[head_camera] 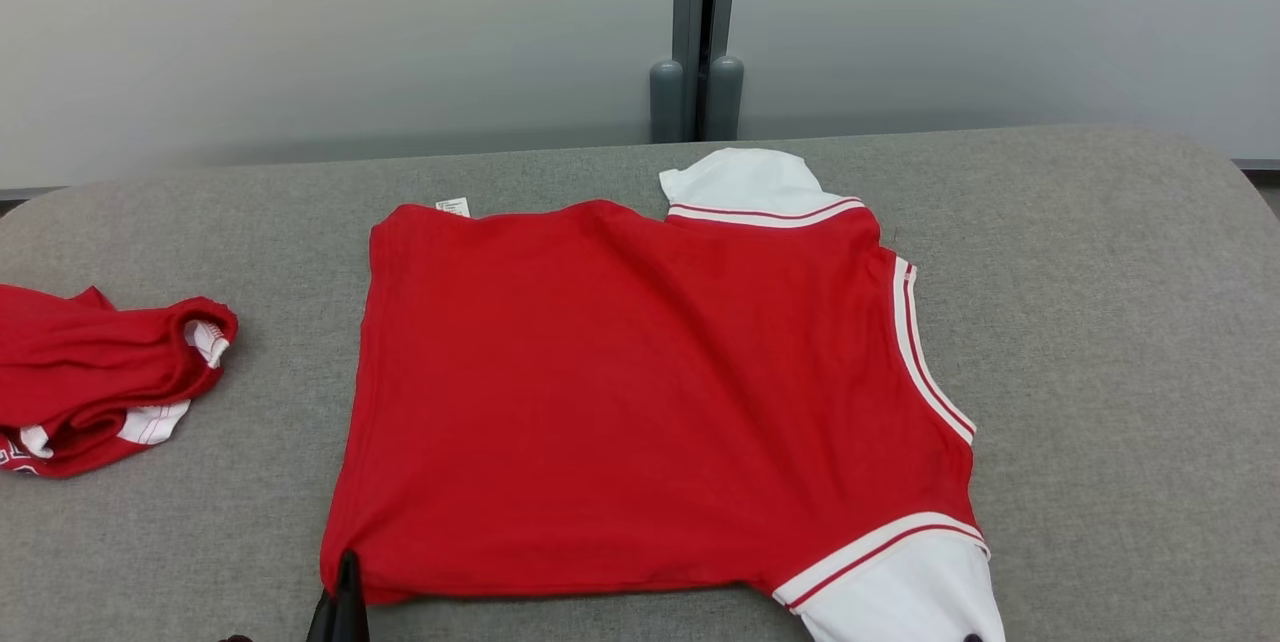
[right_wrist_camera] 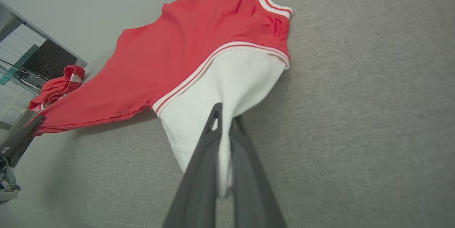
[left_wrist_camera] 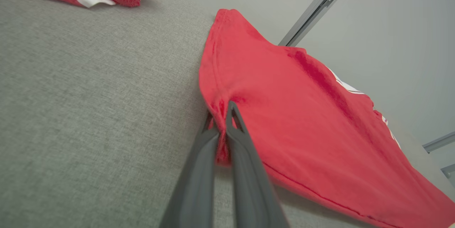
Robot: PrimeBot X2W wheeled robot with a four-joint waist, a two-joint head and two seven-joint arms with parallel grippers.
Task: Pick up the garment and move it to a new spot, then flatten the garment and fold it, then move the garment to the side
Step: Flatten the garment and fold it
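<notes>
Left gripper (left_wrist_camera: 221, 112) nips the shirt (head_camera: 640, 392) by its near corner, right gripper (right_wrist_camera: 225, 114) its white sleeve (right_wrist_camera: 227, 82) (both clamped on cloth); best draw apart evenly, low

Left gripper (left_wrist_camera: 221, 111) and right gripper (right_wrist_camera: 227, 112) alike: paired long fingers (left_wrist_camera: 199, 185), dark grey, smooth, matte, tapering to thin tips, small triangular slot near each end.

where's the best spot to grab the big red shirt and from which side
By its near edge, from the robot's side: the red shirt lies flat, so only edges offer a pinch. The left gripper is shut on the red hem corner, the right gripper on the white sleeve.
</notes>
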